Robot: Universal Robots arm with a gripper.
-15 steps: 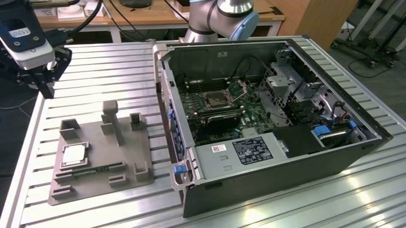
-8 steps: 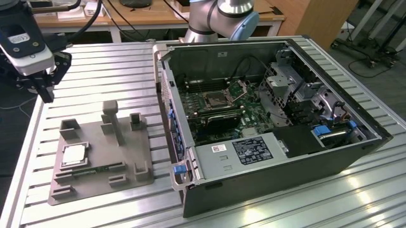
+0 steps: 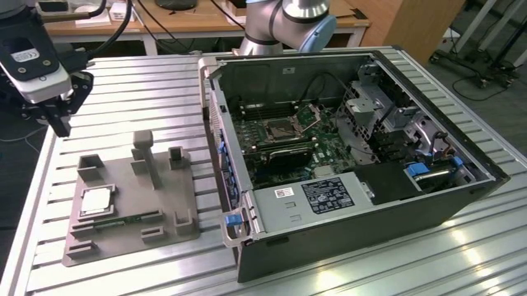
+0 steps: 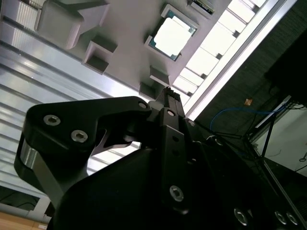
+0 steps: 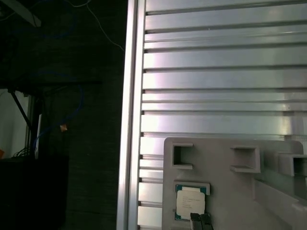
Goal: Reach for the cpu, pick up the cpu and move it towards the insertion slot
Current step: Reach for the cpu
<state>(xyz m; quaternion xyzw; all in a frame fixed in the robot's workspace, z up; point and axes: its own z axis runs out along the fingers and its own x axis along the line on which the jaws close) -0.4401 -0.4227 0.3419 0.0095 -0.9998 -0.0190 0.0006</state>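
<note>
The claw (image 3: 59,126), pressed together, hangs over the desk (image 3: 123,80) well short of the cpu (image 3: 96,201), which lies below it in a grey tray (image 3: 123,185) recess, likely seated for pickup, with the insertion slot (image 3: 280,129) farther beyond.

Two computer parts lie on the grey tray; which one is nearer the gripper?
The cpu, the square silver-topped chip in a recess of the grey tray. The narrow green memory stick lies beyond it, farther from the gripper.
</note>
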